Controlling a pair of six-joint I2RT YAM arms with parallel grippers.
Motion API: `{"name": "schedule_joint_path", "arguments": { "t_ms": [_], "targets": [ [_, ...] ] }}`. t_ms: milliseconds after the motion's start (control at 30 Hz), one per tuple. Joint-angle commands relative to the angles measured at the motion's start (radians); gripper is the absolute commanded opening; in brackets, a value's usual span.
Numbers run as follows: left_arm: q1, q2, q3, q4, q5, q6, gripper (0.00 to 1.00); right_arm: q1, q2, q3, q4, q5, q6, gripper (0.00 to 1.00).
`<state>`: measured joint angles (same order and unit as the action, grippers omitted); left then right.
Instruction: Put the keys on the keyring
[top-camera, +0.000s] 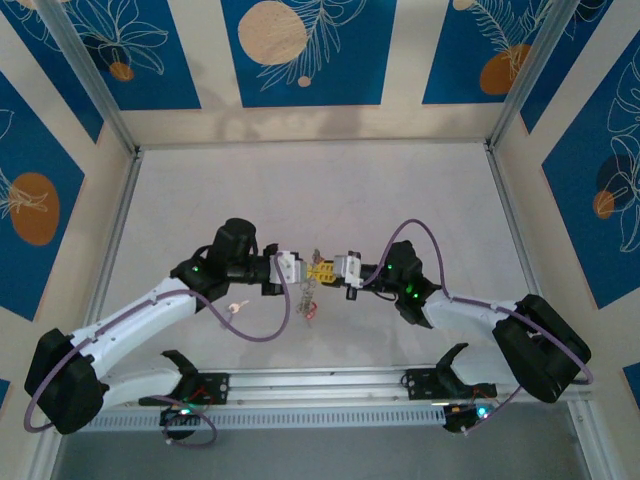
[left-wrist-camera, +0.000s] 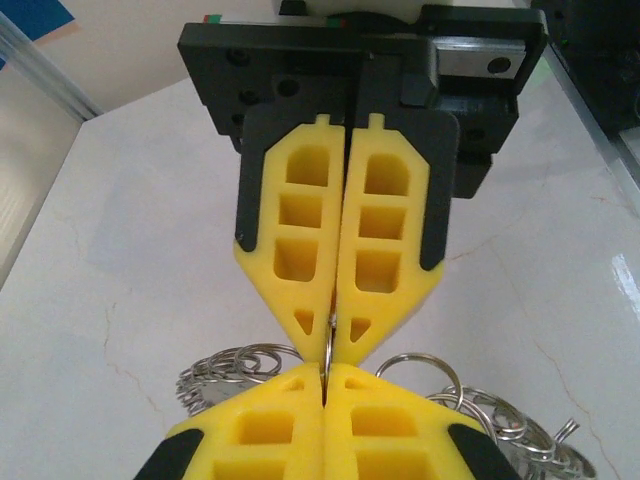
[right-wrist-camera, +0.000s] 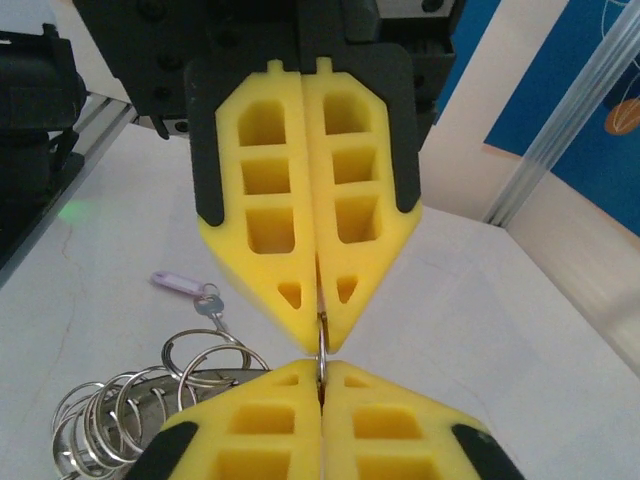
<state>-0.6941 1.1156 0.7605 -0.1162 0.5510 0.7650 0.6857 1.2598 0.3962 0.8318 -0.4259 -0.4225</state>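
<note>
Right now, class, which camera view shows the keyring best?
The right wrist view: the keyring is close, its silvery loops distinct, one loop pinched between both pairs of fingers. In the left wrist view its loops are split, partly hidden behind the fingers. In the top view it is a tiny glint below the fingertips.

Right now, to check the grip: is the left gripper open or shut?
Shut: fingers of the left gripper meet with no gap, pinching a thin metal ring at their tips.
</note>
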Motion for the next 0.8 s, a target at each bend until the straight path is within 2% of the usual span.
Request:
{"name": "schedule_joint_path", "arguments": {
  "t_ms": [0, 67, 100, 133, 167, 300, 533, 767],
  "targets": [
    [-0.005, -0.022, -0.007, 0.050, 0.039, -0.007, 0.00, 0.000, -0.002, -0.013, 0.041, 0.009, 0.004, 0.00],
    [-0.005, -0.020, -0.006, 0.042, 0.019, -0.005, 0.00, 0.000, -0.006, -0.014, 0.048, 0.009, 0.003, 0.00],
    [-0.005, -0.018, -0.003, 0.028, 0.003, 0.003, 0.07, 0.000, -0.007, -0.014, 0.047, 0.014, 0.002, 0.00],
    [-0.005, -0.014, 0.001, 0.008, -0.006, 0.012, 0.21, 0.000, -0.011, -0.014, 0.043, 0.014, -0.001, 0.00],
    [-0.005, -0.007, 0.010, -0.020, -0.012, 0.028, 0.26, 0.001, -0.015, -0.012, 0.032, 0.015, -0.008, 0.00],
    [-0.005, 0.022, 0.041, -0.096, -0.031, 0.059, 0.28, 0.011, -0.029, 0.005, -0.034, 0.019, -0.043, 0.00],
    [-0.006, 0.037, 0.046, -0.080, -0.048, 0.058, 0.28, 0.030, -0.024, 0.029, -0.075, 0.046, -0.071, 0.00],
    [-0.008, 0.046, 0.047, -0.060, -0.029, 0.051, 0.21, 0.044, -0.014, 0.039, -0.076, 0.063, -0.073, 0.00]
  ]
}}
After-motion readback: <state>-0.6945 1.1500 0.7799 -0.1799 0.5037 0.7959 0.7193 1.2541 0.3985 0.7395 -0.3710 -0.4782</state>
